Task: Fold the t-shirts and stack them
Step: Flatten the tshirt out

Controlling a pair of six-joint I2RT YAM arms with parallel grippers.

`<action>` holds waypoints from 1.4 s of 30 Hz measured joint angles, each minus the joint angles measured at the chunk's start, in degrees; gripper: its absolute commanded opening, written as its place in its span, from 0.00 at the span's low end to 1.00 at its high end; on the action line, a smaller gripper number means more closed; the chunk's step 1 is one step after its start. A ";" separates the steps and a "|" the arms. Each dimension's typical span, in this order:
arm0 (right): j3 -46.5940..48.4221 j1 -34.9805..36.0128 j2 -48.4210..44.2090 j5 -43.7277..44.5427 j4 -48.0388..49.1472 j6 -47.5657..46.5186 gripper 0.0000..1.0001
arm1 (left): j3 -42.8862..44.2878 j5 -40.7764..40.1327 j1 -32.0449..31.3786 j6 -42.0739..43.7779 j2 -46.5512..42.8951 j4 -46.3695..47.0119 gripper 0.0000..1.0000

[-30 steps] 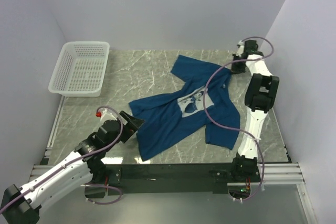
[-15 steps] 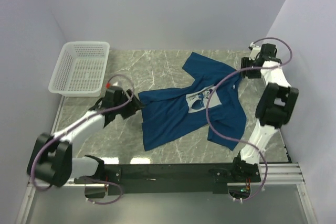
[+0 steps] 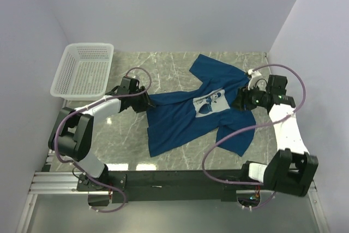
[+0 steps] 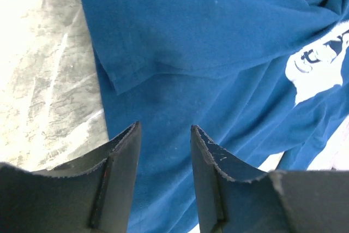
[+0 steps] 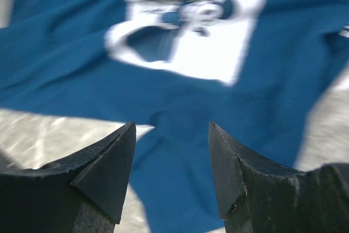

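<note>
One shirt (image 3: 180, 124) is all I have, lying rumpled and unfolded mid-table, print (image 3: 210, 102) up. From above, its long axis slants from 2 o'clock at the far end to 8 o'clock at the near end; the far end carries the collar.

At its 9 o'clock edge sits the left gripper (image 3: 143, 102), right over a corner of the bottom hem. The jaws are parted with blue cloth showing through the gap, nothing pinched. At 3 o'clock the right gripper (image 3: 241, 101) hangs over the cloth just beside the print, fingers spread and empty.

So the arms flank the shirt along its long axis, the left much nearer the cloth than the right. I judge the left better placed, with the bottom hem directly under its tips. The table (image 3: 109, 135) lies bare beyond it.
</note>
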 measured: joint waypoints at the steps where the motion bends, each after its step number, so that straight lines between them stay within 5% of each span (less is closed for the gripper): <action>1: -0.76 0.28 -1.68 -1.38 -0.81 0.04 0.63 | -0.04 -0.37 -0.07 -0.39 0.00 0.02 0.48; 7: -1.44 2.29 -7.08 -6.99 -2.91 0.83 0.63 | -0.20 -2.84 -0.39 -4.15 2.84 -0.13 0.49; 11: -4.28 2.82 -9.70 -8.76 -1.46 2.23 0.63 | -0.22 -4.13 -0.39 -6.32 5.62 -0.15 0.39; 33: -5.44 2.84 -8.39 -9.90 -2.16 1.53 0.63 | 3.34 -7.04 -0.39 -7.50 8.04 -0.57 0.38; 42: -5.44 2.84 -8.41 -10.12 -2.21 1.16 0.63 | 4.94 -7.30 0.15 -6.75 9.97 -0.68 0.12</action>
